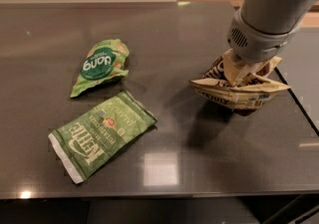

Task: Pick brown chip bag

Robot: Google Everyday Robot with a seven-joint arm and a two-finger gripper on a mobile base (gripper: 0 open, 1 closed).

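Observation:
The brown chip bag (238, 92) is dark brown with a tan-cream band, at the right of the dark table (164, 34). My gripper (242, 72) comes down from the grey arm at the upper right and is shut on the bag's crumpled top. The bag hangs lifted off the table, with its shadow on the surface below it.
A small green "dang" bag (98, 64) lies at the left middle. A flat green "Kettle" bag (102, 134) lies at the front left. The table's right edge runs just right of the lifted bag, and its front edge is near the bottom.

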